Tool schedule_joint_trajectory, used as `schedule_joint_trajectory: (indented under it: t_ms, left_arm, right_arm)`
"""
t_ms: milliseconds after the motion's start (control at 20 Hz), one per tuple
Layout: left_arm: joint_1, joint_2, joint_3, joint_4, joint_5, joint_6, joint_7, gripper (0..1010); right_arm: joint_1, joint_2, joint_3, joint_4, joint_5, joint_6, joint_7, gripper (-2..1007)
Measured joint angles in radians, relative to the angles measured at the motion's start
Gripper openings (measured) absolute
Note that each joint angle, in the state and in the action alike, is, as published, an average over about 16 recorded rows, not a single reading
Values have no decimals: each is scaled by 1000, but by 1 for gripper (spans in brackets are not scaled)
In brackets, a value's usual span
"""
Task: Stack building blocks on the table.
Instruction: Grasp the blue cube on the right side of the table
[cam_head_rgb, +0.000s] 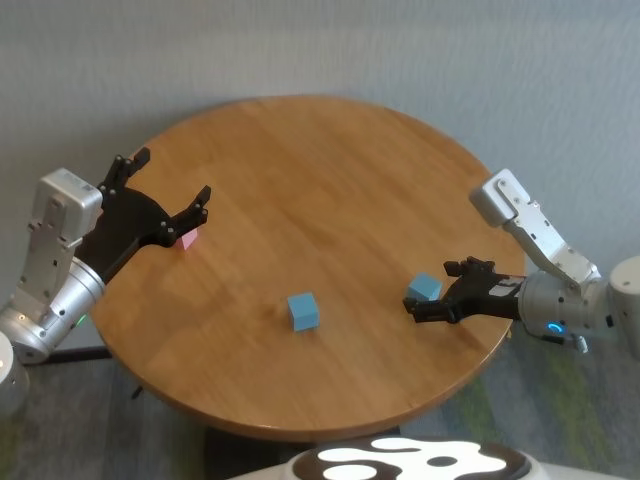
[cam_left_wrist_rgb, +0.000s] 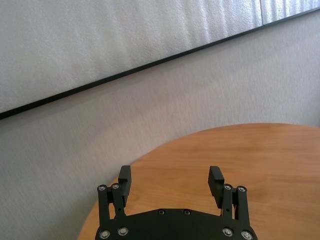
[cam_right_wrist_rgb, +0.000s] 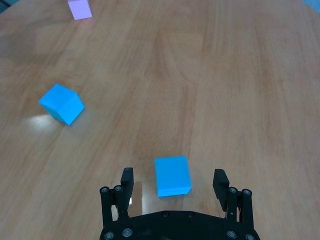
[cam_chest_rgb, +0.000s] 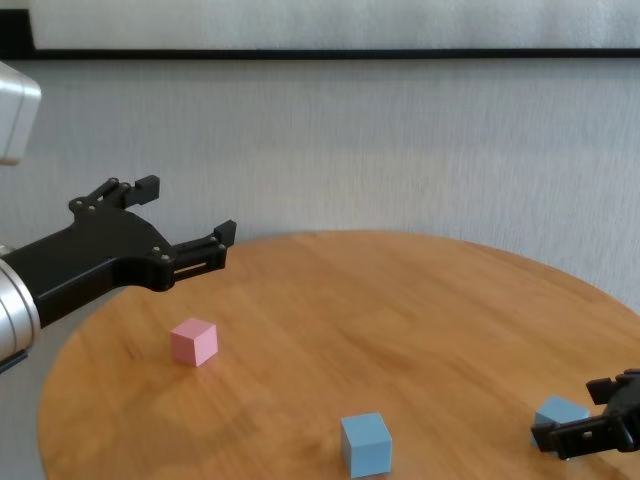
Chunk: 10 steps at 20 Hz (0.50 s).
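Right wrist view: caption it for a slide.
Open right gripper straddles a blue cube on the table.

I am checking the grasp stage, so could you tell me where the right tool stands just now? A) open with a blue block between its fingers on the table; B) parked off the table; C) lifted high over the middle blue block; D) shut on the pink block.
A: the right tool is open, its fingers on either side of a blue block that sits on the table.

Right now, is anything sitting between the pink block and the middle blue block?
No. Only bare table lies between the pink block and the middle blue block, seen in the chest view.
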<state>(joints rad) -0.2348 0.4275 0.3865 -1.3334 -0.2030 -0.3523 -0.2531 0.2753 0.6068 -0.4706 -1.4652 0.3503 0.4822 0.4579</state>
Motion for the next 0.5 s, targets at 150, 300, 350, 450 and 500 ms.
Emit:
schedule_joint_trajectory:
  t_ms: [150,300,350,450,500]
  left_arm:
    - [0,0,0,0,0,0,0,1000]
    - [0,0,0,0,0,0,0,1000]
    - [0,0,0,0,0,0,0,1000]
    - [0,0,0,0,0,0,0,1000]
    - [0,0,0,0,0,0,0,1000]
  right_arm:
    - [8,-14,0,13,-8,8,-3,1005]
    - [16,-25,-1,26,-16,16,-2,1005]
    - [18,-29,-2,30,-18,18,-2,1005]
    - [22,-35,-3,36,-23,23,-1,1005]
    - [23,-37,-4,39,-26,26,-1,1005]
